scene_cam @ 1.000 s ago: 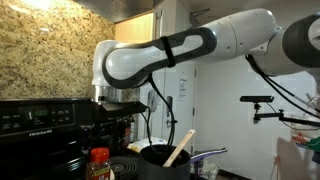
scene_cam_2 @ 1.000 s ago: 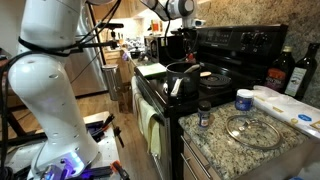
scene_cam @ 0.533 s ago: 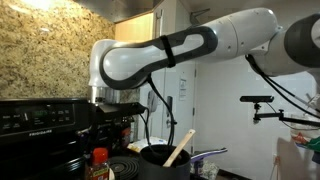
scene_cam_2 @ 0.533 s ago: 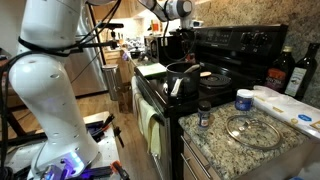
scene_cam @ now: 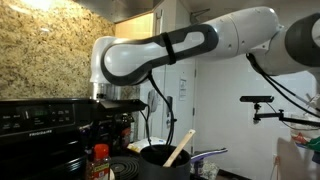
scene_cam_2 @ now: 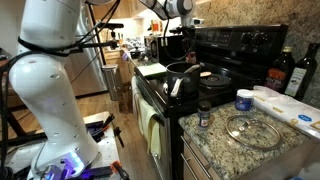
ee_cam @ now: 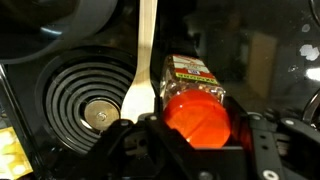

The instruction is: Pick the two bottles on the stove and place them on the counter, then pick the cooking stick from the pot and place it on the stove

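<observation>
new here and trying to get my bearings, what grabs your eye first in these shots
The bright red cap of a bottle fills the lower middle of the wrist view, hemmed in between the fingers of the gripper. Beside it a pale wooden stick runs up past a coil burner. In an exterior view the big white arm arches over the black stove.

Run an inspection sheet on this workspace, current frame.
Surface: black stove with coil burners; granite counter beside it.
Job's things: red-capped bottle beside a coil burner, between the gripper fingers; cooking stick leaning in the pot.
Clutter: small jar, glass lid, white-lidded blue tub and dark bottles on the counter.
Gripper: gripper looks closed around the red-capped bottle.
Cables: black cable along the arm.
Surroundings: granite backsplash; towels on the oven door.
</observation>
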